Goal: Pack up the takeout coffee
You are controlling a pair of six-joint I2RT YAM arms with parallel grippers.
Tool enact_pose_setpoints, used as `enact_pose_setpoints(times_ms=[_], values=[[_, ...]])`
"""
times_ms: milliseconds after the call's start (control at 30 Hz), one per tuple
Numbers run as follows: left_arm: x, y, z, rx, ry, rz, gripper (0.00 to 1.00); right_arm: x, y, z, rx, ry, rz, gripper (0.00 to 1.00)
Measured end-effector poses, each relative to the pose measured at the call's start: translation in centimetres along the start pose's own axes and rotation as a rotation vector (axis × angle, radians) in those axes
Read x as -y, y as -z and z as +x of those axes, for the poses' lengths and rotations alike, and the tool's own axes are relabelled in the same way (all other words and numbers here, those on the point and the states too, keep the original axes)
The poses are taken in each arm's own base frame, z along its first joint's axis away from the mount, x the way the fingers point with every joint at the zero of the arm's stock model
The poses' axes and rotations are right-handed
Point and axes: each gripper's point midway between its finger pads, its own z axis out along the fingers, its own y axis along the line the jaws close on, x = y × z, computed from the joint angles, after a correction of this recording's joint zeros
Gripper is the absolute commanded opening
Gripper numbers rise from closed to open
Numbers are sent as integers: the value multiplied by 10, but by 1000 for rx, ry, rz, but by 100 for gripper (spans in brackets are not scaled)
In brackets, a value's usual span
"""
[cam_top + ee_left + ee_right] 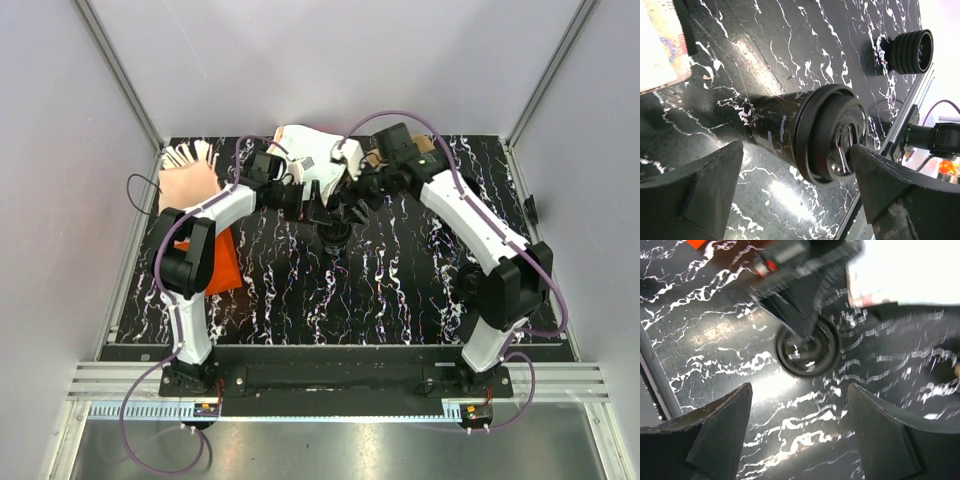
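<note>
The takeout coffee (pixel 333 236) is a small black cup with a black lid, standing upright on the black marbled table. In the left wrist view the cup (pixel 805 132) is just ahead of my left gripper (pixel 797 172), whose jaws are wide open on either side of it without touching. My left gripper (pixel 318 214) is at the cup's far left. My right gripper (pixel 352 208) hovers at its far right, open and empty. The right wrist view shows the cup's lid (pixel 807 349) from above, beyond my right gripper (pixel 799 412). The brown cardboard tray (pixel 374 158) is mostly hidden under the right arm.
A pink cup of wooden stirrers (pixel 190 182) stands at the back left. An orange object (pixel 222 262) lies under the left arm. A white bag (pixel 310 152) sits at the back centre, and shows in the left wrist view (pixel 657 47). Grey walls enclose the table.
</note>
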Motion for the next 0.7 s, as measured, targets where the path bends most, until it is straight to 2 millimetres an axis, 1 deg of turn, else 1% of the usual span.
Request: enact_pose_setpoints(times_ms=[67,133,200,300,367,467,567,667,700], values=[[-2,-5,2,-14,14,8,91,9,5,11,-1,-57,5,82],[-3,-7,4,-24,27,13,91,17,7,27,-5,-124,-2,82],[-3,-8,5,-29,36,18,89,20,7,42,-14,-177,-17,82],[-3,-9,6,-33,47,25,87,15,3,62,-14,-249,-54,81],[-3,-10,7,-37,52,29,85,9,-2,70,-11,-277,-80,80],[-3,-13,9,-43,64,37,84,0,-12,78,6,-325,-116,80],[-2,-15,9,-43,70,46,82,-2,-23,87,17,-380,-115,79],[0,-16,8,-40,69,52,78,4,-29,84,49,-434,-101,78],[1,-17,7,-38,68,55,73,7,-30,82,65,-450,-96,78]])
